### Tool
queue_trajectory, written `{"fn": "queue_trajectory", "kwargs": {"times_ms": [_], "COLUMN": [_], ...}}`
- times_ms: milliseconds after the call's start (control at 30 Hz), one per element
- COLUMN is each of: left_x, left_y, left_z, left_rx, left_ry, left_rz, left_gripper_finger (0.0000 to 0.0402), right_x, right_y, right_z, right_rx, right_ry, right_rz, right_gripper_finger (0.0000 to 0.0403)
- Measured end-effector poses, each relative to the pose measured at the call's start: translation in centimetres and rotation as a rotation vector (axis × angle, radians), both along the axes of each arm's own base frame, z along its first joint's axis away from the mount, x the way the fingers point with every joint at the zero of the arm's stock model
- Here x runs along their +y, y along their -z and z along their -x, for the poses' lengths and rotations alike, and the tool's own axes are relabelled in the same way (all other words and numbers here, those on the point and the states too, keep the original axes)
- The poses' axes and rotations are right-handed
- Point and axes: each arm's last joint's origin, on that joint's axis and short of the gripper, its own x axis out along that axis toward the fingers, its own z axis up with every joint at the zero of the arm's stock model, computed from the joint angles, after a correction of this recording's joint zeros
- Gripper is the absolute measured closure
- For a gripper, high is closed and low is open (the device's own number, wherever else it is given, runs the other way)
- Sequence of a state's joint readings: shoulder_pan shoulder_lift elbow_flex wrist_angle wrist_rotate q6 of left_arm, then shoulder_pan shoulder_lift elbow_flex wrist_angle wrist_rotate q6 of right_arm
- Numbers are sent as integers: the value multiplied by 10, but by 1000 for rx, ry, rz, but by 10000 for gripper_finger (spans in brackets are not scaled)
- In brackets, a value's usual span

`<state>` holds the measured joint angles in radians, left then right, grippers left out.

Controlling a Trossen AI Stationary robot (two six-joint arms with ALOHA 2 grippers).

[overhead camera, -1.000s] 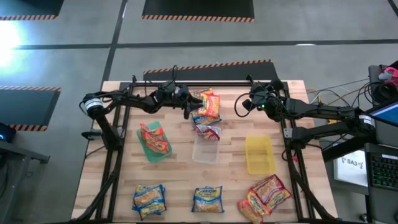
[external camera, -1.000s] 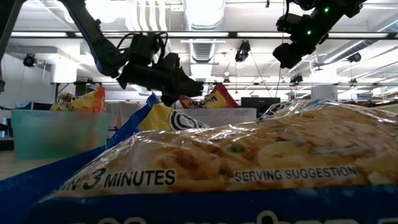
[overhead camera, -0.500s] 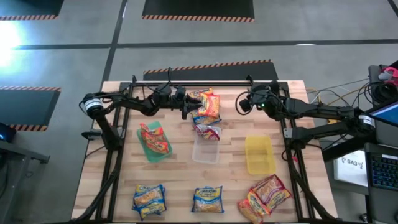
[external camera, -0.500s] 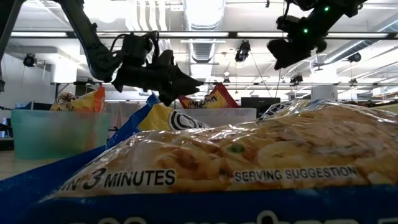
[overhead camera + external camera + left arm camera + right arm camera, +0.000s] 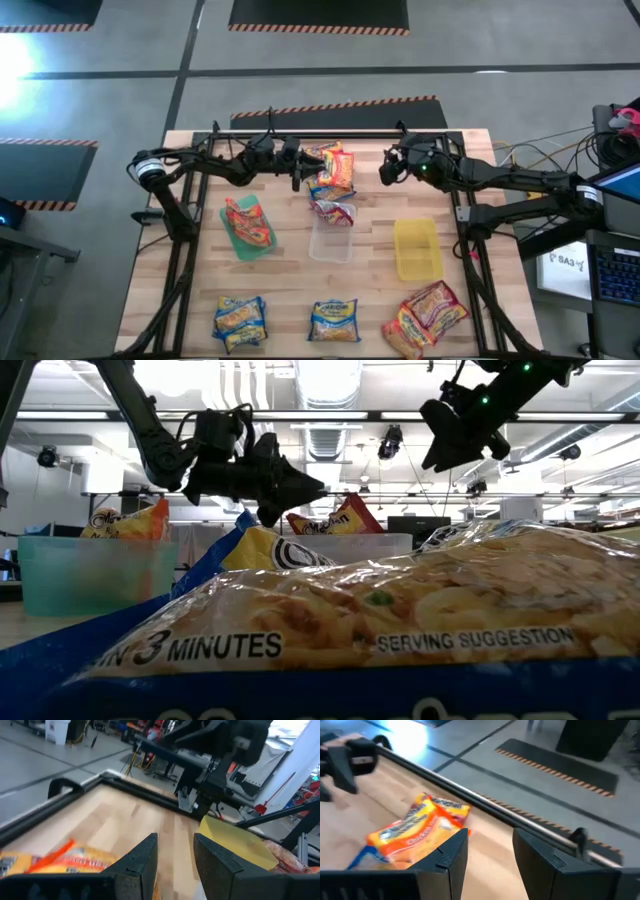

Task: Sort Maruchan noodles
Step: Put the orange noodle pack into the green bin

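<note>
Two orange-red Maruchan packets (image 5: pixel 335 166) lie overlapped at the table's far middle, also seen as an orange packet (image 5: pixel 415 832) in the right wrist view. My left gripper (image 5: pixel 299 170) hovers just left of them, level and open, with nothing between its fingers (image 5: pixel 175 840). My right gripper (image 5: pixel 385 170) hangs right of them, higher up (image 5: pixel 440 450), open and empty (image 5: pixel 490 837). A red packet (image 5: pixel 250 222) lies in the green bin (image 5: pixel 236 243). A red-pink packet (image 5: pixel 335 209) leans on the clear bin's far rim (image 5: pixel 331 245).
The yellow bin (image 5: pixel 418 248) stands right of the clear one. Along the near edge lie two blue-yellow packets (image 5: pixel 240 318) (image 5: pixel 335 320) and a heap of red-pink ones (image 5: pixel 425 315). One near packet (image 5: pixel 400 630) fills the low view's foreground. Black frame rails run along the table's edges.
My right gripper has rolled about its own line and tipped, moving a little left above the table's far right. My left gripper has turned only slightly, staying nearly level, beside the orange packets. No packet has moved.
</note>
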<state>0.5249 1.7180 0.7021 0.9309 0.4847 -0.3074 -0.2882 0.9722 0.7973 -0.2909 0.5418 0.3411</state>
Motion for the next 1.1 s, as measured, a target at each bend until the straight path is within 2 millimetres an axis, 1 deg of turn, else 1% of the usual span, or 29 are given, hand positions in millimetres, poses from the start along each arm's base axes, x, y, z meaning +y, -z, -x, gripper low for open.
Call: {"fn": "queue_trajectory", "kwargs": {"times_ms": [233,300,367,467,633,733,833,967,1100], "left_x": [6,7,8,8,16,23,28,34,37], "left_y": [13,16,16,18,28,36,43,47,49], "left_z": [5,6,7,6,9,9,8,6,7], "left_rx": [135,155,163,167,192,207,217,221,224], "left_ry": [-29,-34,-37,-40,-85,-113,-113,-75,-71], "left_rz": [95,110,118,136,218,283,341,371,392], "left_gripper_finger": [293,293,293,293,293,293,293,293,293], "right_x": [-2,-2,-2,-6,-23,-37,-52,-70,-82], "right_y": [1,3,8,23,52,54,56,63,74], "right_z": [-3,-6,-11,-23,-36,-41,-41,-39,-42], "right_rx": [-55,-54,-56,-77,-12,-10,-35,-102,-140], "right_ry": [28,-3,-67,-92,-74,-115,-124,-173,-234], "right_rz": [-28,-49,-113,-254,-397,-438,-476,-546,-608], "right_gripper_finger": [257,257,257,257,257,257,257,257,257]}}
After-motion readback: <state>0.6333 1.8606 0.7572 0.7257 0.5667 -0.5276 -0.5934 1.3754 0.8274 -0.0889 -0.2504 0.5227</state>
